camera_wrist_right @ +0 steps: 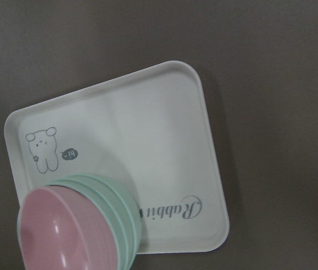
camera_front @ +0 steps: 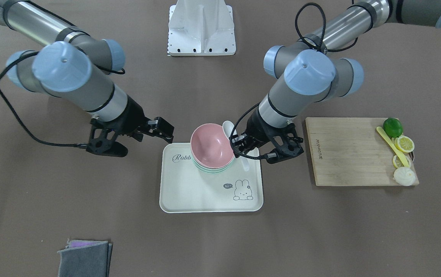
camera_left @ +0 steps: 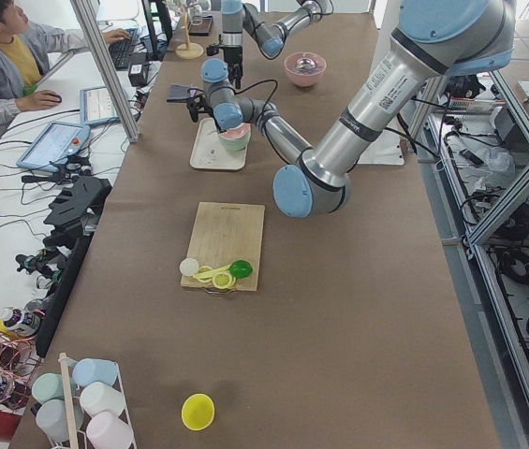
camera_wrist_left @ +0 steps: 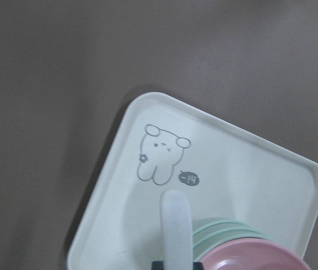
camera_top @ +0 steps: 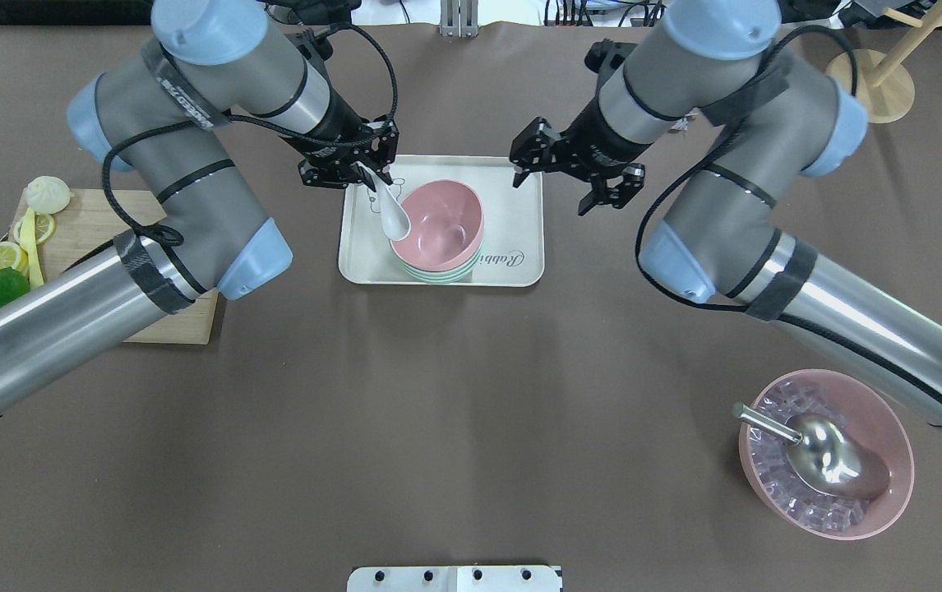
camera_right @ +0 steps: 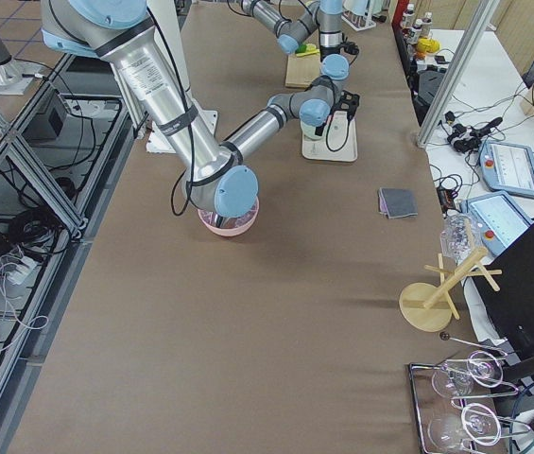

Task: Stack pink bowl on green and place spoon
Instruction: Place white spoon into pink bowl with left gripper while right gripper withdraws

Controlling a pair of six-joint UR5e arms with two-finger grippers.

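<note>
Left gripper point(camera_top: 367, 174), overhead view: clamped on the spoon point(camera_top: 393, 215). Spoon's long axis is slanted, with the scoop toward the robot at the pink bowl point(camera_top: 442, 226) rim; contact unclear. Pink bowl sits nested on the green bowl point(camera_top: 438, 273) on the tray point(camera_top: 512, 215). Right gripper point(camera_top: 551, 191): fingers wide apart, empty, at the tray's right side. Front view: handle end juts past the jaws, over the tray.

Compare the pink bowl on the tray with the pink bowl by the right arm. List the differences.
The stacked pink bowl is bare inside; the second pink bowl holds clear cubes and a steel scoop. The stacked pink bowl sits on green bowls on the tray; the second pink bowl stands directly on the table. Both are round and pink.
</note>
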